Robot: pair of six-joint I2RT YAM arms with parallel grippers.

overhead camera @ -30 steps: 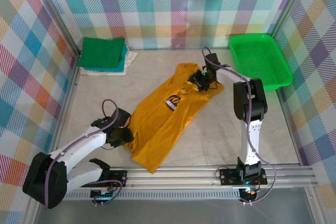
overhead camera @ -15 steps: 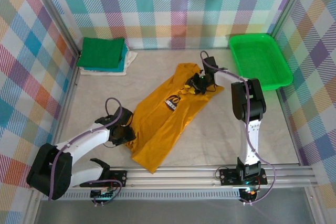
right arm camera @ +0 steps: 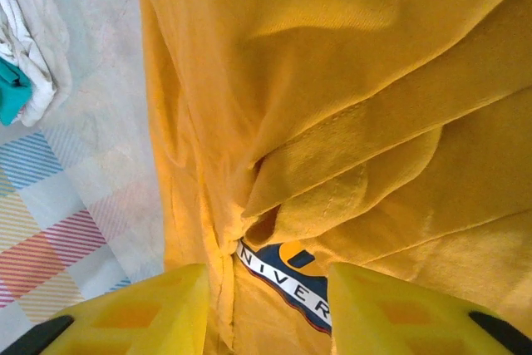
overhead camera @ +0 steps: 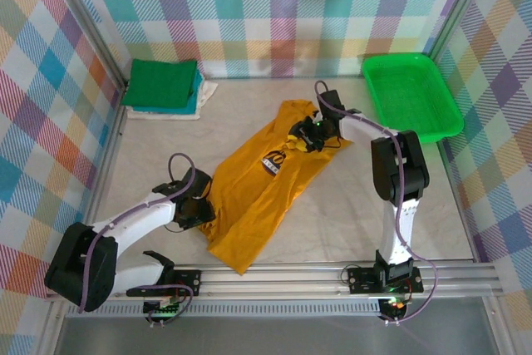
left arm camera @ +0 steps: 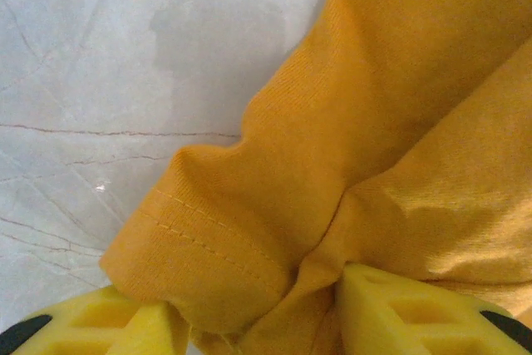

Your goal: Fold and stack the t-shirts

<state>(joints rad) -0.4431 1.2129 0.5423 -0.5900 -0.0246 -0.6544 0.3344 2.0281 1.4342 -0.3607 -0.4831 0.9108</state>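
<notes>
The mustard-yellow cloth t-shirt (overhead camera: 258,197) lies rumpled across the middle of the pale grey tabletop (overhead camera: 357,205), running on a slant from the near edge up toward the far right, its small dark-blue chest logo (overhead camera: 273,161) facing up. The left gripper (overhead camera: 193,209) sits at the shirt's left edge, and its wrist view shows it half open over a bunched, stitched hem, with cloth lying loose between the yellow fingers (left arm camera: 133,330). The right gripper (overhead camera: 303,133) is down on the shirt's far end, with its fingers (right arm camera: 391,313) apart over folds near the logo; I cannot tell whether it has hold of any cloth. At far left sits a folded stack: dark-green shirt (overhead camera: 162,82) on top, teal shirt (overhead camera: 196,94) and white shirt (overhead camera: 179,113) beneath. A bright green plastic mesh tray (overhead camera: 411,93) stands far right.
</notes>
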